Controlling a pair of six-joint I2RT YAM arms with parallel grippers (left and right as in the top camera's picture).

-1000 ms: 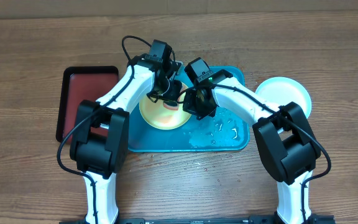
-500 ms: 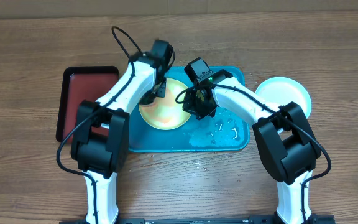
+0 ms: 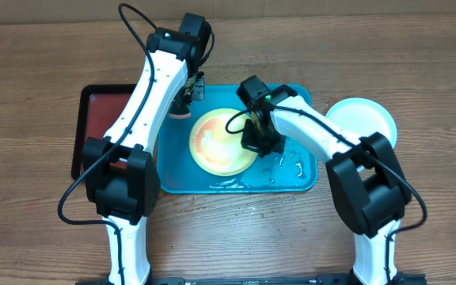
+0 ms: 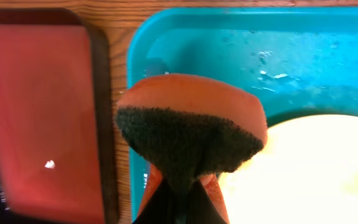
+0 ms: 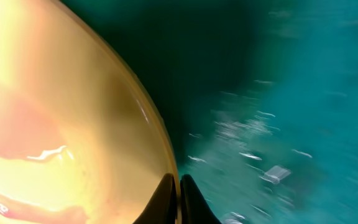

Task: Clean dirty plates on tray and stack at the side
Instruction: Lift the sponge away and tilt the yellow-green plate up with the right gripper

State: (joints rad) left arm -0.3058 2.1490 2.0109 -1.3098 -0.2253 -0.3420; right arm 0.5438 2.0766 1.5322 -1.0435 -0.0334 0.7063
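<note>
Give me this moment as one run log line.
left gripper: shut on sponge, over tray corner | right gripper: shut on yellow plate rim | white plate: beside tray

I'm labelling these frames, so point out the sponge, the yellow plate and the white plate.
sponge (image 4: 194, 140), left wrist view, on its dark scouring face.
yellow plate (image 3: 216, 146), overhead view, on its middle.
white plate (image 3: 365, 119), overhead view, on its middle.

Pale yellow-green round plastic plate (image 3: 222, 141) hemmed at right rim by right gripper (image 3: 258, 146), left and near rims left open.
</note>
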